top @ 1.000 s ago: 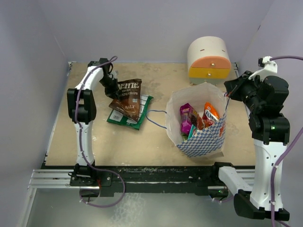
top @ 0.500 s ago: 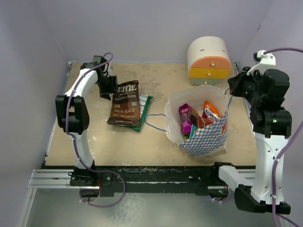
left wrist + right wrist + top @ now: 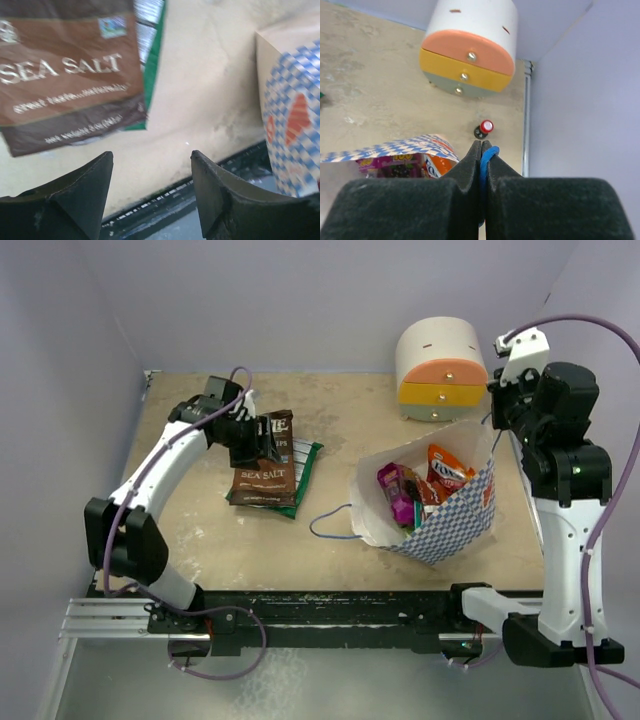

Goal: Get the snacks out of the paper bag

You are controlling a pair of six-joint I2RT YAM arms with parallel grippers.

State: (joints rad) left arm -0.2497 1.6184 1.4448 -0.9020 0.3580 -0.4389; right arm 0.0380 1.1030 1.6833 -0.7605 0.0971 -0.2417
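The paper bag (image 3: 450,525) stands right of centre and tips toward the left. Its mouth shows magenta (image 3: 394,486) and orange (image 3: 446,468) snacks. My right gripper (image 3: 497,422) is above the bag's right rim, shut on the bag's blue string handle (image 3: 488,151). The other handle loop (image 3: 330,525) lies on the table. A dark brown Kettle chip bag (image 3: 263,476) lies flat at the left on a green packet (image 3: 304,462). My left gripper (image 3: 262,440) hovers over the brown bag's top, open with nothing between its fingers. The left wrist view shows the brown bag (image 3: 65,75), the green packet (image 3: 153,65) and the paper bag (image 3: 292,115).
A cream domed mini cabinet (image 3: 440,365) with orange and yellow drawers stands at the back right, behind the bag. A small red-capped knob (image 3: 485,127) sits on the table near the right wall. Walls close in the left, back and right sides.
My left gripper opened and let go of the brown chip bag, which now lies flat on the green packet. My right gripper stayed shut on the handle, and the paper bag tipped left.
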